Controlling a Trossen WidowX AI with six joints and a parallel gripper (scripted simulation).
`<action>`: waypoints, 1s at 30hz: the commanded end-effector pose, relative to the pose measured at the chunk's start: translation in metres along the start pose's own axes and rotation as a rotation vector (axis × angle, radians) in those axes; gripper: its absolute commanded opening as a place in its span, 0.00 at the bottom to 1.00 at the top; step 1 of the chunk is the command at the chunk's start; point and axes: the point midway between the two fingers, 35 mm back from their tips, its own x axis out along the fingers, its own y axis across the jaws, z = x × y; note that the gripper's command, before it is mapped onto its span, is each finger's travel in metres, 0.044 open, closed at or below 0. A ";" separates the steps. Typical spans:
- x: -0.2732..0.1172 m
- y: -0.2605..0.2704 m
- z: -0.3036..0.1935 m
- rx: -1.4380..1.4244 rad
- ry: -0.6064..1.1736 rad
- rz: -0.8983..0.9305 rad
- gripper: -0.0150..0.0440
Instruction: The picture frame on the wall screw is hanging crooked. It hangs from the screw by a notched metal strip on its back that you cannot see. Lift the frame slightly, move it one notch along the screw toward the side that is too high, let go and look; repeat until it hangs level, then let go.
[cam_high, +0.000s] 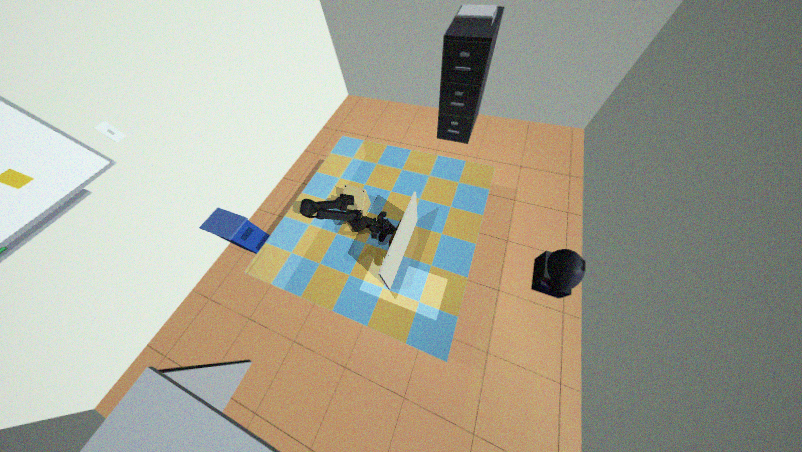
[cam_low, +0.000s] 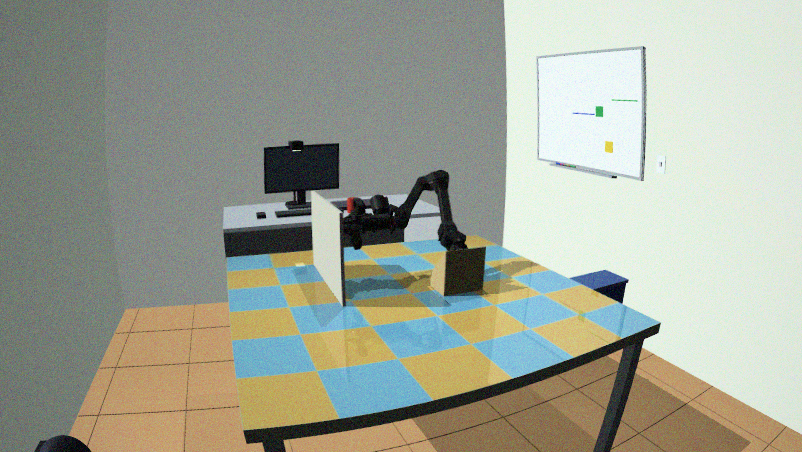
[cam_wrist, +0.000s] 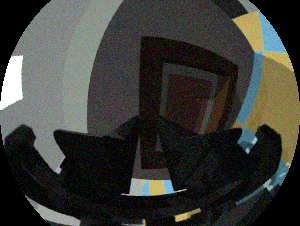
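The dark brown picture frame (cam_wrist: 149, 60) is in front of the upright panel (cam_high: 399, 244) (cam_low: 326, 247) (cam_wrist: 115, 75) in the wrist view. It has a grey inner border and a dark reddish picture. Its top edge slopes down to the right in this slanted view; I cannot tell how level it is. My gripper (cam_wrist: 148, 118) is shut on the frame's near upright bar, low down, with a finger on either side. In the top and exterior views the gripper is close to the panel, and the frame cannot be made out. The screw and the notched strip are hidden.
The panel stands on the chequered table (cam_high: 353, 306) (cam_low: 438, 364). A brown box (cam_low: 463, 272) stands by the arm's base. A desk with a monitor (cam_low: 301, 168) and a red object (cam_low: 351, 204) are behind the table. A blue bin (cam_high: 230, 224) is beside the table.
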 end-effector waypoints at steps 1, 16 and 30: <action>0.000 0.003 0.002 0.001 -0.004 0.011 0.25; 0.000 0.003 0.004 0.001 -0.004 0.011 0.25; 0.000 0.003 0.009 0.001 -0.004 0.011 0.25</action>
